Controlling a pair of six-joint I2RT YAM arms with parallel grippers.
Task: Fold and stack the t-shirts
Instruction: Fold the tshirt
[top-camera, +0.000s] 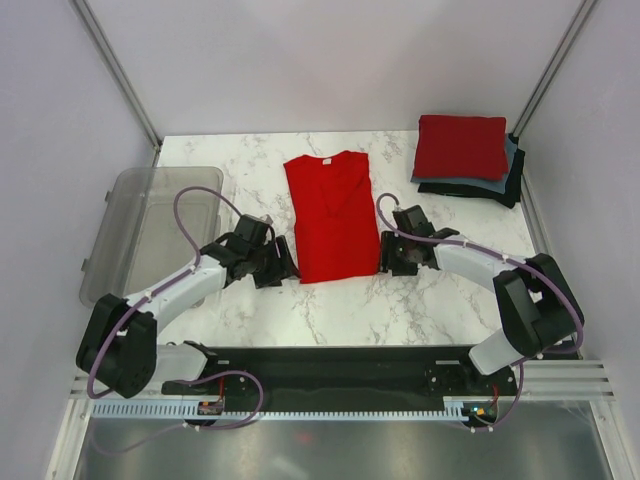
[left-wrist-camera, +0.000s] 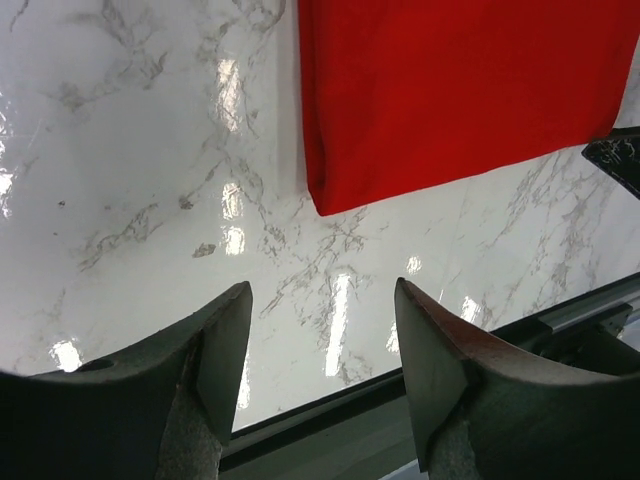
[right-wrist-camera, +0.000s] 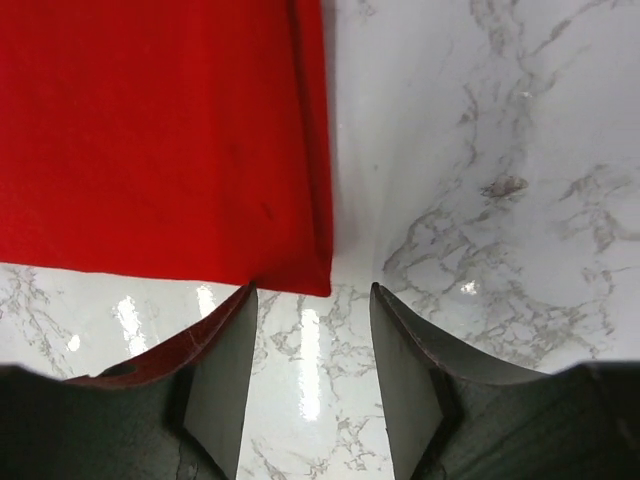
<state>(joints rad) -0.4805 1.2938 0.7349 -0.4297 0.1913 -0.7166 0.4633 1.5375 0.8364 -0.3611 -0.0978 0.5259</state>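
Spread and empty, the left gripper (left-wrist-camera: 322, 300) and the right gripper (right-wrist-camera: 312, 295) sit low at the two bottom corners of the red t-shirt (top-camera: 330, 215) in mid-frame, probably to take its hem for the next fold. At upper right lies the stack of folded t-shirts (top-camera: 465, 155), and at left the plastic bin (top-camera: 150, 230); neither seems in the way.

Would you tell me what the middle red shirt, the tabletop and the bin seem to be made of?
Middle red shirt: soft matte cloth, lying limp with folded edges.
Tabletop: glossy marble look, with grey veins and light reflections; stone or laminate, unclear.
Bin: clear greyish plastic, with see-through walls.
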